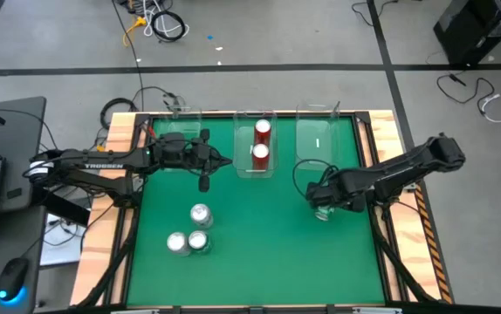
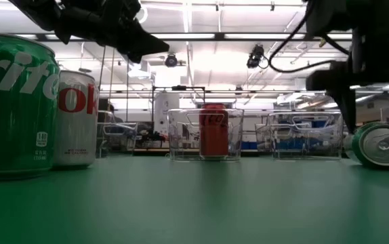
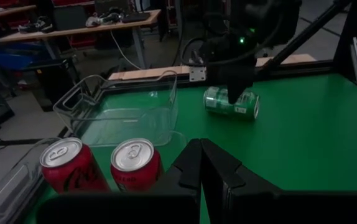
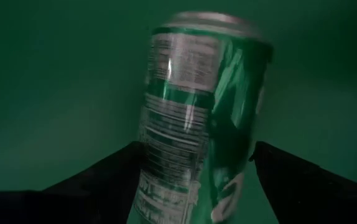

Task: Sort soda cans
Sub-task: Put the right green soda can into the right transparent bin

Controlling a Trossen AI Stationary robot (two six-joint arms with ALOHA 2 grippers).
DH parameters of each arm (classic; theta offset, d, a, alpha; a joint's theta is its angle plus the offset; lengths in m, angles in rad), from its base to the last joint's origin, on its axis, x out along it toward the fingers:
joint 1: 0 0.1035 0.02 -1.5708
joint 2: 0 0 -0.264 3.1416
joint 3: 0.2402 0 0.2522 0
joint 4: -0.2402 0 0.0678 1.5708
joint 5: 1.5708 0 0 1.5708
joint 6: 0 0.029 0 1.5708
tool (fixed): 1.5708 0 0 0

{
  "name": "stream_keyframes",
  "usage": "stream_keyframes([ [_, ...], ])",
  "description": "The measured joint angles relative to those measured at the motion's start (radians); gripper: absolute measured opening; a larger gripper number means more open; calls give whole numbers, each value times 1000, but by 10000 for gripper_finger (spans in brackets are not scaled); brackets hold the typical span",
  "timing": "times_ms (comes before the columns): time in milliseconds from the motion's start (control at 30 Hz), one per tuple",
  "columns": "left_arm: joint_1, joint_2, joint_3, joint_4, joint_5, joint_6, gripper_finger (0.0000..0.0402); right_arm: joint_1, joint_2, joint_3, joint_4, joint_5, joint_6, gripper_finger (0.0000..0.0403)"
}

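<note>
A green soda can (image 1: 323,214) lies on its side on the green table, right of centre. My right gripper (image 4: 200,168) points down over it, open, one finger on each side of the can (image 4: 203,112). Two red soda cans (image 1: 262,142) stand in the middle clear bin (image 1: 272,170) at the far edge. Three more cans (image 1: 194,234) stand upright at the near left, among them a green one (image 2: 15,105) and a silver one (image 2: 76,118). My left gripper (image 1: 229,160) hangs shut above the table beside the red cans (image 3: 132,165). My right gripper comes at the lying green can from above, its fingers (image 4: 110,177) across the can's length, beside its round wall (image 4: 166,143). Whether either finger touches the wall I cannot tell. The can rests on its side on the table.
A clear bin (image 1: 181,131) stands at the far left and another (image 1: 318,135) at the far right; no can shows in either. The table has wooden rails along its sides (image 1: 120,174). Open green surface lies between the can trio and the lying can.
</note>
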Motion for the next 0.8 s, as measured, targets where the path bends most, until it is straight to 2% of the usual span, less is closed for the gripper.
stream_keyframes([
  [167, 0, 0, 0, -7, 0, 1, 10, -29, 86, 5, -8, -19, -30, 323],
  [367, 0, 0, -6, -2, 0, 1, 10, -62, 148, 6, -20, -13, -249, 331],
  [800, 0, 0, -11, -3, 1, -7, 10, -84, 312, -8, 25, 32, -411, 344],
])
